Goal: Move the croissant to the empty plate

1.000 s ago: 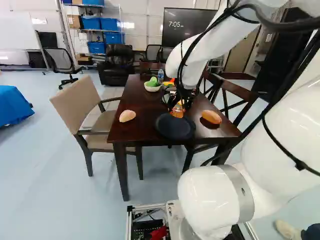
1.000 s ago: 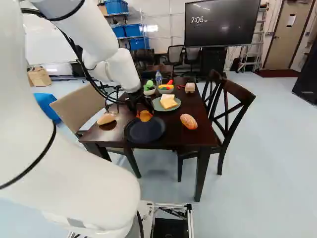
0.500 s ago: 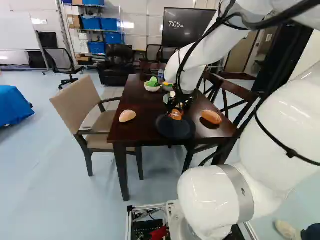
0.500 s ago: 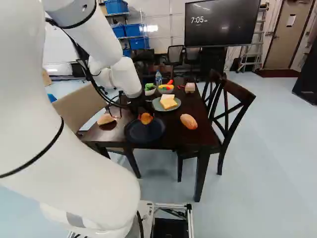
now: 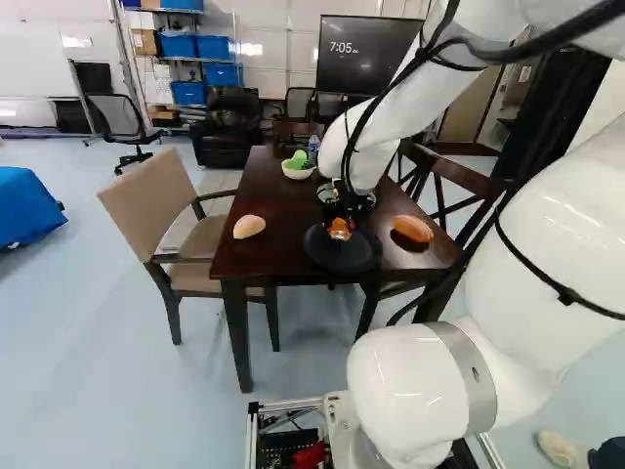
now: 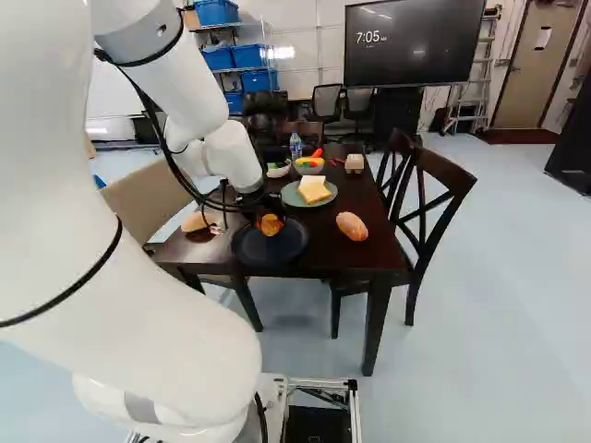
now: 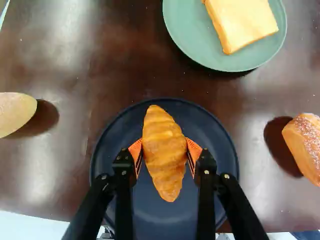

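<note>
On the wooden table (image 6: 319, 254), from left to right in the right base view, the dark plate (image 6: 268, 254) is under the croissant (image 7: 164, 152), which the gripper (image 6: 269, 222) pinches from both sides. Next come a bowl (image 6: 278, 173) with green food, a bowl (image 6: 309, 170) with red and yellow food, and a green plate (image 7: 187, 42) with bread (image 7: 242, 22). One bun (image 6: 194, 222) sits left, another bun (image 6: 352, 226) right. I can't tell if the croissant touches the plate.

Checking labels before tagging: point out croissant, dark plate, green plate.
Croissant (image 7: 165, 152): wrist view, middle of its upper side.
Dark plate (image 7: 165, 220): wrist view, bare surface beyond the croissant's tip.
Green plate (image 7: 190, 37): wrist view, bare part beside the bread.
</note>
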You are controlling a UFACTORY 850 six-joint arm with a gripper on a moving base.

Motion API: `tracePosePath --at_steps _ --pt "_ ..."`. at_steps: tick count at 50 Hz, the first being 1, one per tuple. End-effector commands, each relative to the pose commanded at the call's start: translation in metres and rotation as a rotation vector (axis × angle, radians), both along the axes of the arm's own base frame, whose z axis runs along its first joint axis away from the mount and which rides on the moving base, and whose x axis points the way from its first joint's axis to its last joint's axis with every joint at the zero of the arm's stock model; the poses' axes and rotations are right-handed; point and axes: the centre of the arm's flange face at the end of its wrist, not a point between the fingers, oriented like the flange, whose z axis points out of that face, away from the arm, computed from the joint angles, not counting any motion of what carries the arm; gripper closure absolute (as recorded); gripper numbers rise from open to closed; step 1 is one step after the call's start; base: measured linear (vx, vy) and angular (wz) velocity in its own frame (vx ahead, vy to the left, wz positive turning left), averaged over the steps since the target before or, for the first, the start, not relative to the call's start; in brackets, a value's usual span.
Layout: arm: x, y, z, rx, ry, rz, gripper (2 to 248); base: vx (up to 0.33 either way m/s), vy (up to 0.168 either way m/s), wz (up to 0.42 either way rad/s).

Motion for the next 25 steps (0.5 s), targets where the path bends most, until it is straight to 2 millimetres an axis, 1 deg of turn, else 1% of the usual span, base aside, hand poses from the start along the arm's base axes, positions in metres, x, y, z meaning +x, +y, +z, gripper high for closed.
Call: tracePosePath --at_steps 7,8,12,13,17,18,22,23,25 --pt "0.0 0.0 0.0 0.0 0.0 0.0 119 0.0 0.0 0.0" --pt "0.0 0.0 0.0 0.0 0.0 0.0 104 0.0 0.0 0.0" --pt "0.0 0.0 0.0 0.0 0.0 0.0 104 0.0 0.0 0.0" --pt "0.0 0.0 0.0 0.0 0.0 0.0 73 0.0 0.0 0.0" --pt "0.0 0.0 0.0 0.0 0.0 0.0 73 0.0 0.0 0.0" --pt "0.0 0.0 0.0 0.0 0.0 0.0 40 0.0 0.0 0.0" --pt "0.0 0.0 0.0 0.0 0.0 0.0 40 0.0 0.0 0.0" --pt "0.0 0.0 0.0 0.0 0.0 0.0 6 0.0 0.0 0.0" --pt "0.0 0.0 0.0 0.0 0.0 0.0 6 0.0 0.0 0.0"
